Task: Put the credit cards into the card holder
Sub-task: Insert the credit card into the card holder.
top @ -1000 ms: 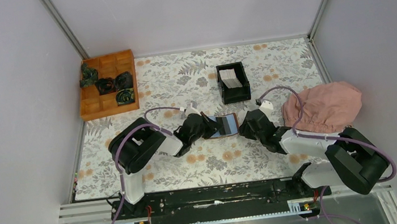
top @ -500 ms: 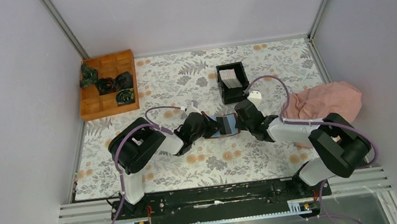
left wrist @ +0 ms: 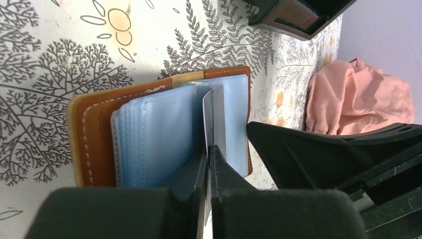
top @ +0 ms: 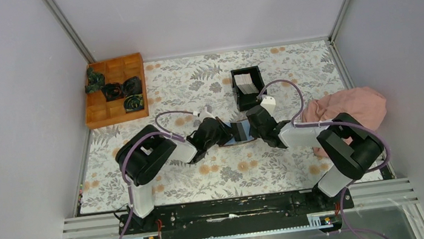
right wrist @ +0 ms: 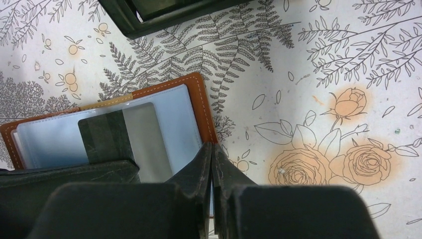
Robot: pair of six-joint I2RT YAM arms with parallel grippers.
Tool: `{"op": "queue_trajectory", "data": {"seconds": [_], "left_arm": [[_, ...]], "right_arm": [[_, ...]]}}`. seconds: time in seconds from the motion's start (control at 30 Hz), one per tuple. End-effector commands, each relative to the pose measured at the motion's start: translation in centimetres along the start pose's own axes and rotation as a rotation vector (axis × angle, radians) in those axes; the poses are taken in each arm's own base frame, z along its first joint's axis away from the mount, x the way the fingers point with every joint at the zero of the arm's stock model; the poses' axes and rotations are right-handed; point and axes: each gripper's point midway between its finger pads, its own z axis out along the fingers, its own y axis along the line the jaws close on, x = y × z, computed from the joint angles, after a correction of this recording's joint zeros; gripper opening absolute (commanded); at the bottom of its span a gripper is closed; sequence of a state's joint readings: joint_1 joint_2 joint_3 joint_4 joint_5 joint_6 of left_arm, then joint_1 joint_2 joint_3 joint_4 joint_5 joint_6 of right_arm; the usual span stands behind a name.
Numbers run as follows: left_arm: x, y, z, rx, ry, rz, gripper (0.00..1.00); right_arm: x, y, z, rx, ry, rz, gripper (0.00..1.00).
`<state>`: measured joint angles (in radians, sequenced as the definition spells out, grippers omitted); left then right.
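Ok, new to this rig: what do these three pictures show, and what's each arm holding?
Two robot arms stand at the near edge of the table. One picture looks down from above; the other two come from wrist cameras. On it lie an orange tray, a black box with cards, a pink cloth and the open card holder. The left end effector is shut on a credit card amid the holder's clear sleeves; the right end effector seems to pinch the holder's edge.

Bright, even light; wrist foregrounds seem softly blurred.
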<state>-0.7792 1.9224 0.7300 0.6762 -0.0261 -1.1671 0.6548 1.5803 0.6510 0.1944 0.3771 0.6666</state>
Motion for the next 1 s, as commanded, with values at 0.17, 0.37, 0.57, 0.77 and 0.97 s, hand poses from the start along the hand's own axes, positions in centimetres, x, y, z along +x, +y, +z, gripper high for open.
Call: {"op": "queue_trajectory", "data": {"seconds": [0.17, 0.37, 0.57, 0.77, 0.97], "left_arm": [[3.4, 9.5, -2.2, -0.365, 0.146, 0.149, 0.22], [2.5, 9.3, -3.2, -0.377, 0.112, 0.164, 0.36], [1.9, 8.7, -3.7, -0.391, 0.105, 0.195, 0.49], [2.1, 9.2, -4.1, -0.419, 0.127, 0.212, 0.54], [1.9, 9.5, -4.8, -0.464, 0.149, 0.252, 0.58]], "right_arm": [[2.8, -1.3, 0.8, 0.046, 0.091, -0.039, 0.05], [3.0, -1.2, 1.0, 0.042, 0.101, -0.036, 0.05], [4.0, -1.7, 1.5, 0.059, 0.126, -0.045, 0.05], [4.1, -1.7, 1.6, 0.061, 0.133, -0.049, 0.05], [4.4, -1.7, 1.7, 0.057, 0.143, -0.053, 0.05]]}}
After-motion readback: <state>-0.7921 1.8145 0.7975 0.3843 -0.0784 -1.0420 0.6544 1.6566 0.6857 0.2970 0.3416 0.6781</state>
